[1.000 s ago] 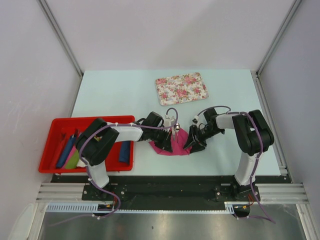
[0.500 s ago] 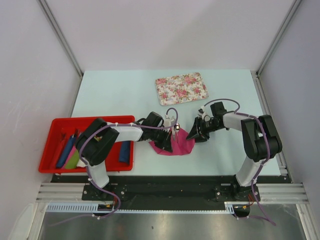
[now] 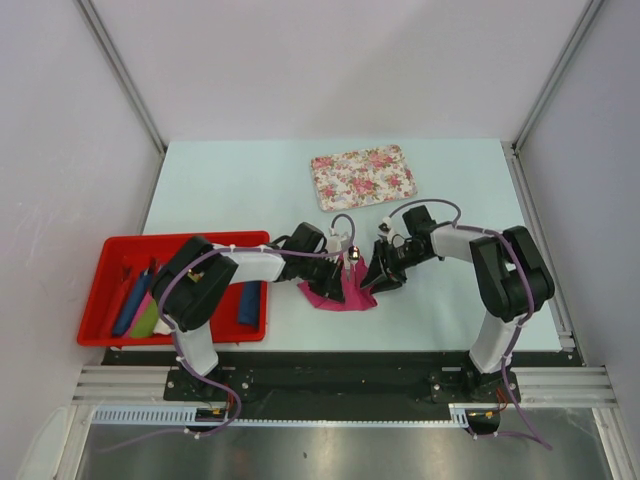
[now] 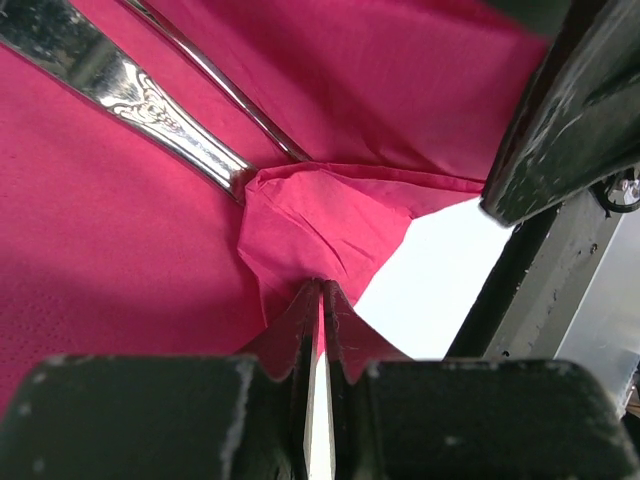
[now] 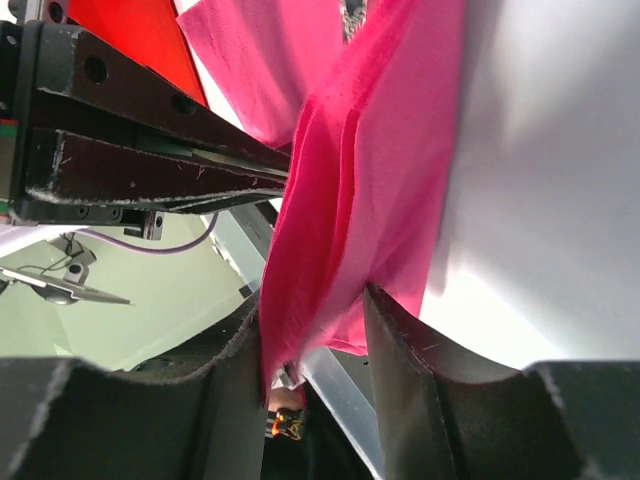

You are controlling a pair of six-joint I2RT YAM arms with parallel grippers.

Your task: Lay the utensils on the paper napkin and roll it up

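Mid-table, between both arms: paper napkin, magenta, creased, bunched into a raised ridge. Utensils lie on it, silvery, one handle ornate. Left gripper pinched tight on a fold; right gripper jaws apart, straddling the ridge.

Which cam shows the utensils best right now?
Left wrist. Two silvery utensils lie in close-up on the paper napkin, one with an ornate handle, both running under a pinched fold. Top external shows the utensils on the bunched napkin, but small; right wrist shows mostly hanging pink folds, just a bit of ornate metal at the top edge.
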